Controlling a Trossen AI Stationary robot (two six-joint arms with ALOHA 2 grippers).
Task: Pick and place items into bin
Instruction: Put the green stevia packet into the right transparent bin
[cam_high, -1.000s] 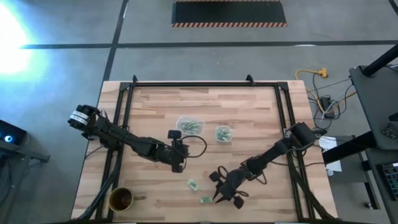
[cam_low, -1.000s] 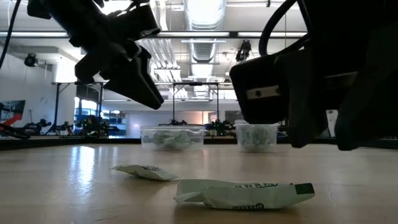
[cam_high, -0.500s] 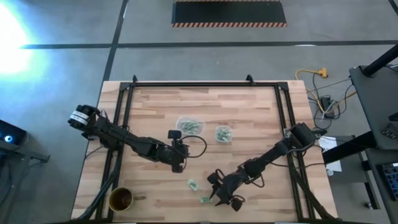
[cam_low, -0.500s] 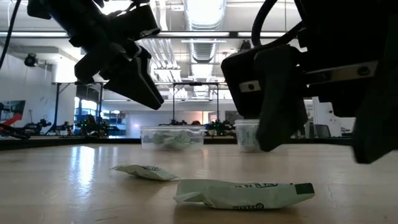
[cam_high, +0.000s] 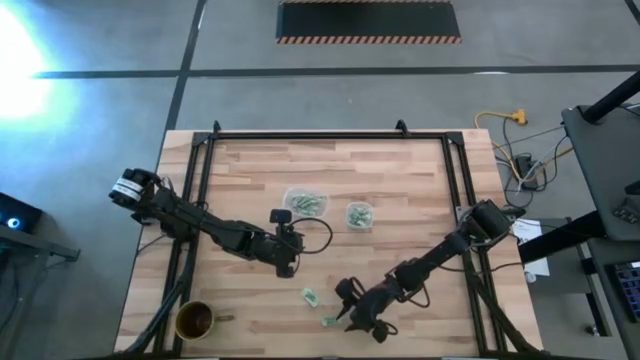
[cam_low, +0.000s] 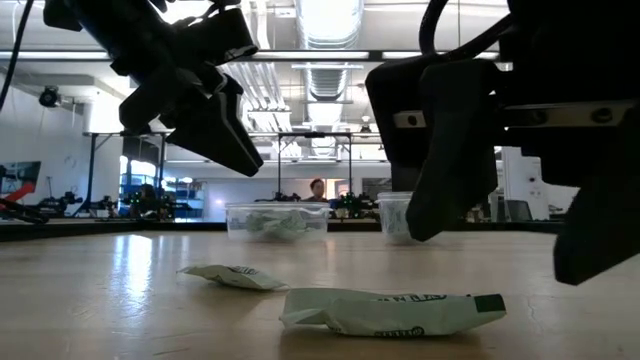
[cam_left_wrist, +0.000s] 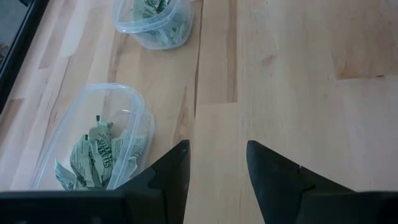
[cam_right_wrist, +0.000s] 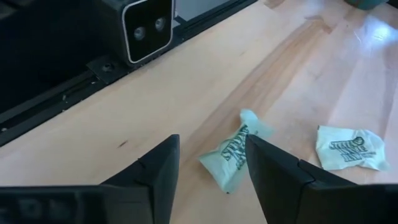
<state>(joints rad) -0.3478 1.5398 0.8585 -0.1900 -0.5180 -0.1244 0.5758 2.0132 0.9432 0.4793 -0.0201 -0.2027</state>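
The light, crinkly wrapped packet (cam_right_wrist: 235, 157) is framed by the partly open, empty right gripper (cam_right_wrist: 208, 163), best pinched mid-body.

dark print on wrappers (cam_right_wrist: 231, 154), unreadable

We see a pale wooden plank table (cam_high: 250, 170) bearing two clear plastic tubs (cam_high: 304, 202) at frame centre, two crinkled green-white wrapped pieces (cam_high: 310, 296) lower centre, and a round brown cup (cam_high: 194, 321) lower left.

2 clear bins are seen on the wooden table (cam_left_wrist: 298, 56): the nearer bin (cam_left_wrist: 99, 140) and the farther bin (cam_left_wrist: 152, 22), both holding green-white wrapped items (cam_left_wrist: 102, 158). The left gripper (cam_left_wrist: 217, 165) is held open above bare wood.
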